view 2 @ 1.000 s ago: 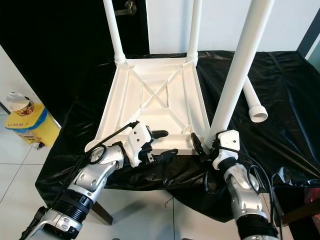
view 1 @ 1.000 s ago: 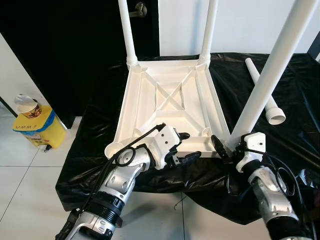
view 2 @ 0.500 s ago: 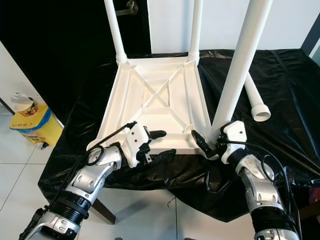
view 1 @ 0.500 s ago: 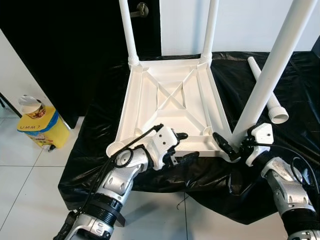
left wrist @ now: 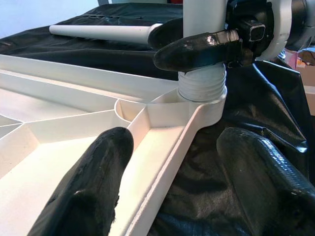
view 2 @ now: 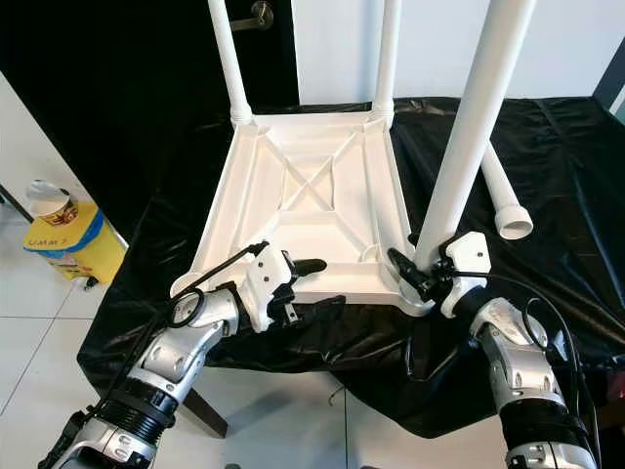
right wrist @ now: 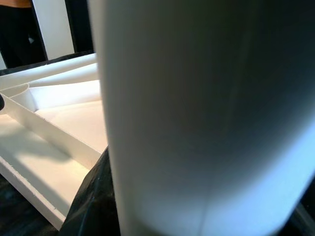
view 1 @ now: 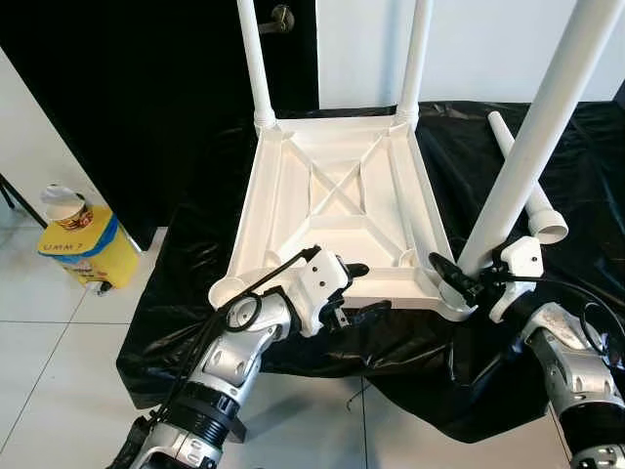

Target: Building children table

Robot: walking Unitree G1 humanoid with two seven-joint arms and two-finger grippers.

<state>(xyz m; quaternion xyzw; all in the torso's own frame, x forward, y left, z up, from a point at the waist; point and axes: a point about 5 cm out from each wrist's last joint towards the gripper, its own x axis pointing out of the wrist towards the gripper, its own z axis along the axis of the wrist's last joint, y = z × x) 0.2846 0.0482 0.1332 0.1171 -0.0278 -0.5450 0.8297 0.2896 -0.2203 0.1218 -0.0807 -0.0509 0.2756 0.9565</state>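
White plastic table, upside down on black sheet, third leg going in.

My right gripper (view 1: 467,284) is closed on the leg (view 1: 532,156) at the near right corner socket; the leg now stands a little straighter than before. My left gripper (view 1: 354,289), jaws wide, straddles the tabletop (view 1: 337,205) front rim. One loose leg (view 1: 522,181) waits.

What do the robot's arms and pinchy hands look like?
Both arms are shiny silver tubes with black ribbed rings and loose black cables looping around them. Each wrist has a chunky white block. The left gripper and right gripper each have two long black fingers with rounded tips.
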